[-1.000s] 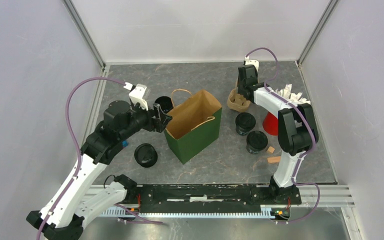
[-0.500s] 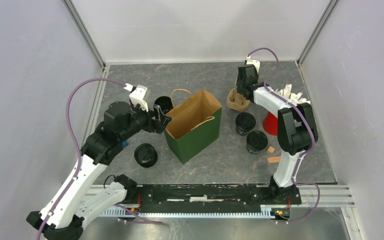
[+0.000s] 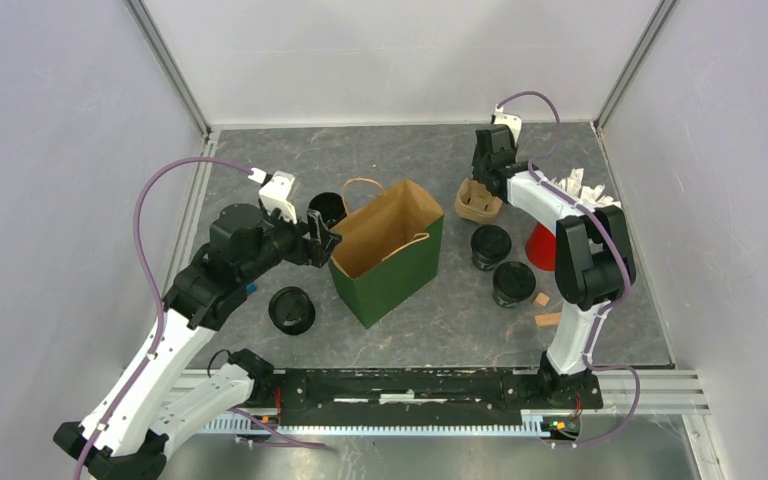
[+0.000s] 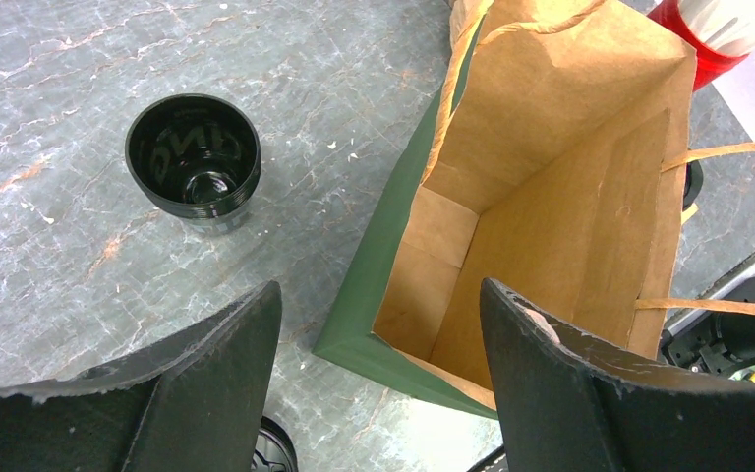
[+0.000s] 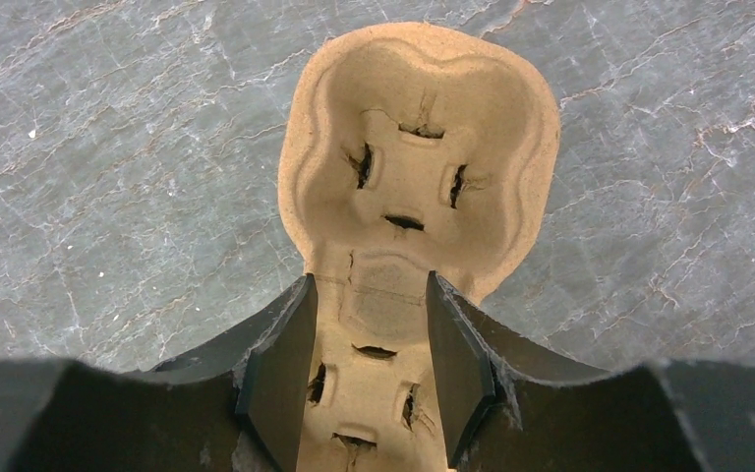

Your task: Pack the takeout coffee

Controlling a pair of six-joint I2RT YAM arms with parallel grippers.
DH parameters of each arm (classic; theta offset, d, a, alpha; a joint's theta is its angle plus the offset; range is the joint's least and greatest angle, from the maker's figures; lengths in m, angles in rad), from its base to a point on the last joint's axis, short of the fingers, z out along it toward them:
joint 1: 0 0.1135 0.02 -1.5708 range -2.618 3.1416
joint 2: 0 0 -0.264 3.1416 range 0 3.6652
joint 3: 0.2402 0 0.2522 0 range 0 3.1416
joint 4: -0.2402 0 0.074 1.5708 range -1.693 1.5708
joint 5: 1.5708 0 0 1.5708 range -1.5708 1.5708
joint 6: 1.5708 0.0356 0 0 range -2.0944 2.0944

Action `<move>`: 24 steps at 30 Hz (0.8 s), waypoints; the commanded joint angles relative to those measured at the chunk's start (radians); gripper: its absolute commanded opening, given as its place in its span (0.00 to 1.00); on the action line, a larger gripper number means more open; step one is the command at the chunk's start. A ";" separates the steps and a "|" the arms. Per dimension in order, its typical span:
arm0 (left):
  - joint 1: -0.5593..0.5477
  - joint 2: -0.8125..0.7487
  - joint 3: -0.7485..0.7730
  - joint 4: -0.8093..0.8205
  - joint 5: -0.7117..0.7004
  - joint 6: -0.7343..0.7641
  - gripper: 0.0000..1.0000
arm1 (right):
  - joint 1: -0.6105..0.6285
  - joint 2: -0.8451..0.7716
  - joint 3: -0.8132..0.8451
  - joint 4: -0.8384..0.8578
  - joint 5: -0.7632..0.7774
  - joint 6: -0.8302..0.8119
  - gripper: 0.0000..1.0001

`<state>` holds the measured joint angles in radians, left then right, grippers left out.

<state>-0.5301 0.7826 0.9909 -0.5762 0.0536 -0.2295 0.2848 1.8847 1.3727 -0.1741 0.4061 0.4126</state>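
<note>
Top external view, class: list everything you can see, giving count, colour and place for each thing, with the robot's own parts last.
Lidded coffee cups: three, black; two right of the bag, one front-left of it.
Open cup: one, black, no lid; behind the bag's left end.
Paper bag: one, green outside, brown inside; centre, upright, mouth open.
Pulp carrier: one, tan; far right of the table.
Red cup: one, holding white packets; right side, partly behind the right arm.
Small tan pieces: two; front right.
Table: one, grey marbled.
Left gripper: black, open, at the bag's left rim.
Right gripper: black, part open, over the carrier's narrow middle.
</note>
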 commanded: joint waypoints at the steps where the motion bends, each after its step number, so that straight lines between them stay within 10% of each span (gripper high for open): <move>1: -0.002 -0.012 -0.005 0.016 -0.015 0.058 0.80 | -0.004 0.004 0.043 0.011 0.045 0.018 0.51; 24: -0.002 -0.021 -0.007 0.015 -0.029 0.075 0.80 | -0.004 0.044 0.052 0.008 0.065 0.001 0.41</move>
<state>-0.5301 0.7750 0.9840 -0.5766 0.0353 -0.2031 0.2848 1.9293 1.3750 -0.1764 0.4500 0.4187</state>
